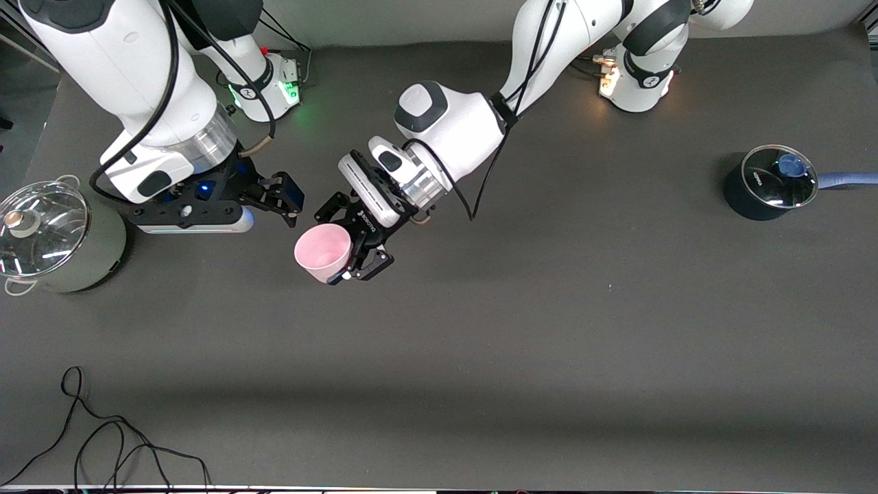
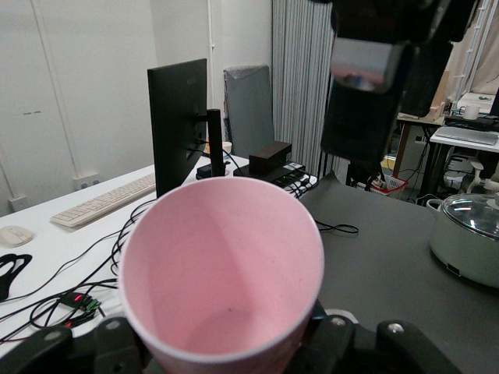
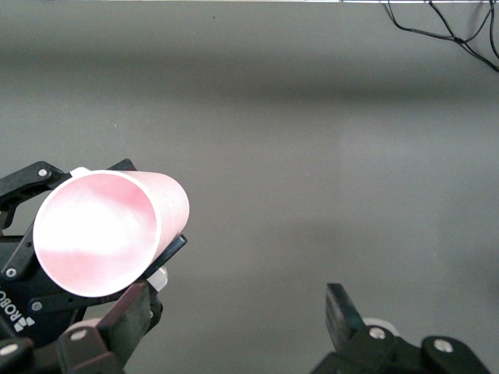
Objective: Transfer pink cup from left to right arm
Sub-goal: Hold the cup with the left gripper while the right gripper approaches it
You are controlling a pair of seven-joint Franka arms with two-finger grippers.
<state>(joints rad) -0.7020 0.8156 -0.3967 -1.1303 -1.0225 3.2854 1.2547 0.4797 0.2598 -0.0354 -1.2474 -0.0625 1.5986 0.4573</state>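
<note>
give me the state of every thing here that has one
pink cup: held in the air, mouth up, empty
left gripper: shut on the pink cup
right gripper: open, beside the cup, holding nothing
grey-green pot: glass lid on
dark blue saucepan: glass lid on

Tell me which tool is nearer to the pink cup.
Left. The left tool is shut on the pink cup, holding it above the table; the right tool is open beside it, not touching.

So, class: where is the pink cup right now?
The pink cup is held above the table, mouth up, in the shut left gripper, beside the open right gripper.
</note>
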